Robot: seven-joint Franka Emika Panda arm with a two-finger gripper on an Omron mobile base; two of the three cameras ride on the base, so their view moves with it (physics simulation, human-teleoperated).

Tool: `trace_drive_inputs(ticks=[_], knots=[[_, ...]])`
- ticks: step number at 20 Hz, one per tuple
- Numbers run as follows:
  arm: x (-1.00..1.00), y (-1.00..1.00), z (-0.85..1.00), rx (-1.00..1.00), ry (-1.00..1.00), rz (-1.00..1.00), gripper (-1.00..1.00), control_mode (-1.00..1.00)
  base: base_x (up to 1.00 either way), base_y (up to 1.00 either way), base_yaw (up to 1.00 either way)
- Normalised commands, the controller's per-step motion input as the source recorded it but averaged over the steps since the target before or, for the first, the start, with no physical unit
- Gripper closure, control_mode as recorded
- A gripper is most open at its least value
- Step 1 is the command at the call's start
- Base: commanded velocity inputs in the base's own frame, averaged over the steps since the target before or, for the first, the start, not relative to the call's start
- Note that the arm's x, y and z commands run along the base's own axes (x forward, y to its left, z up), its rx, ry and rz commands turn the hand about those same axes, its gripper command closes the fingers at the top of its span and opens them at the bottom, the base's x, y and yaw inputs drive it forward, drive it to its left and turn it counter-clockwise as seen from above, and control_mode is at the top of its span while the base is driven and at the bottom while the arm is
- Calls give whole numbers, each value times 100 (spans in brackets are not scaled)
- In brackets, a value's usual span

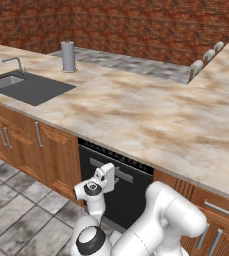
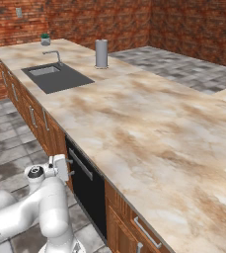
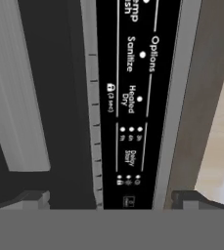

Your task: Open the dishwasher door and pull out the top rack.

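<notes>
We see the gripper (image 3: 108,197) directly in front of the dishwasher door (image 1: 117,189), at the level of its upper part. The 2 fingers (image 3: 33,199) stand wide apart and hold nothing. In the hand view, 1 fingertip sits near the grey bar handle (image 3: 16,97) and the other near the door's edge by the marble counter; whether either touches the door we cannot tell. The control strip (image 3: 133,97) lies between them. The door is shut, set under the marble counter (image 1: 151,115) between brown cabinet doors (image 1: 56,155). A sink (image 1: 28,87) lies well apart along the counter.
</notes>
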Motion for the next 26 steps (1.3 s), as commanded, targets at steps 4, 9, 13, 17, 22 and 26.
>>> trace_drive_inputs(ticks=[4, 9, 13, 17, 22, 26], knots=[[20, 0, -17, 0, 0, 0, -100, -100, 0, 0, 0], [18, 0, -13, -1, 0, 0, -100, -100, 0, 0, 0], [21, 0, -15, -1, 0, 0, -100, -100, 0, 0, 0], [22, 0, -18, -1, 0, 0, -100, -100, 0, 0, 0], [18, 0, -25, -2, 0, 0, -100, -100, 0, 0, 0], [18, 0, -27, -3, 0, 0, -100, -100, 0, 0, 0]])
